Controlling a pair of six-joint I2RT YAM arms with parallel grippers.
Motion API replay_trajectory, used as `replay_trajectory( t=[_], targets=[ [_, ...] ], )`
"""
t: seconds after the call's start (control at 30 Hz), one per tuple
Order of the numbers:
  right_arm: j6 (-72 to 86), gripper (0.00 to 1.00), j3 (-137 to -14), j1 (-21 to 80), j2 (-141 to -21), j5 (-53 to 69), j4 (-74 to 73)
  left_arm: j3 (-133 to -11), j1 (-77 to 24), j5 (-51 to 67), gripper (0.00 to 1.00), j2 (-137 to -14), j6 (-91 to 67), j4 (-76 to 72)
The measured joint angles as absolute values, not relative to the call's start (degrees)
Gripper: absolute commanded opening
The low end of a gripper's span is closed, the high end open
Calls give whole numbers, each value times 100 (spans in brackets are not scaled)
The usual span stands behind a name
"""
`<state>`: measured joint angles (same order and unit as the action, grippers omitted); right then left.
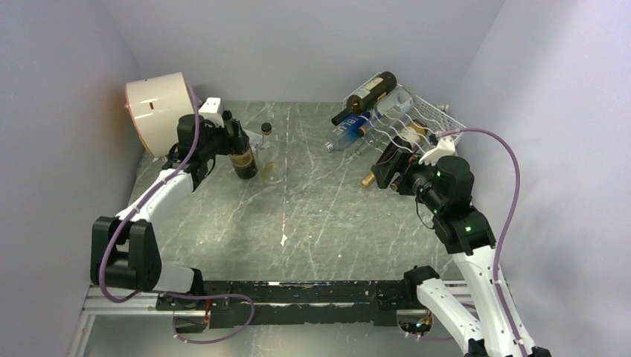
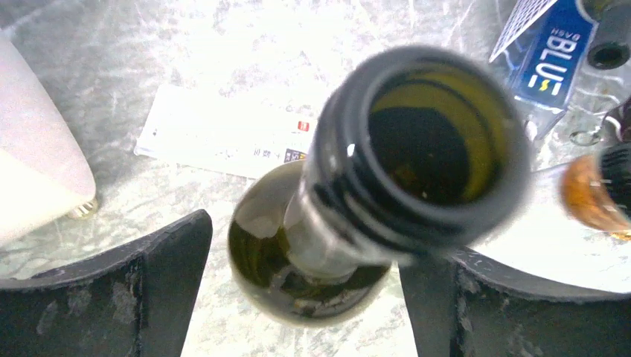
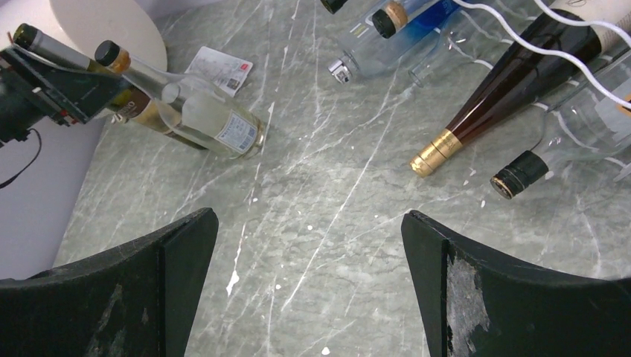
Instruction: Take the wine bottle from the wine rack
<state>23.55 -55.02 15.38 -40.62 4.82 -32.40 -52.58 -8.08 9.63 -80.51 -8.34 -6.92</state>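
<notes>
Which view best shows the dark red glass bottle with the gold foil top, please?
The right wrist view: the dark red glass bottle shows its neck and body clearly. The top view shows it partly hidden; the left wrist view misses it.

A robotics lab test cell: plain pale walls (image 1: 298,44) box in a marble-patterned tabletop (image 1: 312,223), and two cabled robot arms (image 1: 160,195) are bolted to a metal rail (image 1: 298,294) at its near edge.

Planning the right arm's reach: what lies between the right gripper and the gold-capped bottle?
Only bare table between right gripper and gold-capped bottle, per the right wrist view.
</notes>
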Motion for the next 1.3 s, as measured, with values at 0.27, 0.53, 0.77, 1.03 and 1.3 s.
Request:
replay_trajectory(
  t=[0.27, 0.53, 0.77, 1.03, 1.3],
  targets=[
    [2394, 100, -5448, 1538, -4160, 532, -3245, -5258, -808, 773, 100, -7011, -552, -440],
    [2353, 100, -5196, 1538, -4493, 486, -3288, -5319, -805, 840, 100, -5441, -314, -504],
    [2534, 99, -5094, 1538, -5354, 589, -3133, -5494, -808, 1619, 97, -5120, -233, -1087],
    [3400, 99, -5531, 1535, -6834, 235, -2788, -4692, -810, 1522, 100, -4711, -303, -1151],
    [4453, 94, -6213, 1192, -8110, -292, -1546, -4456, -1050, 1127, 98, -4051, -268, -1282]
  ],
)
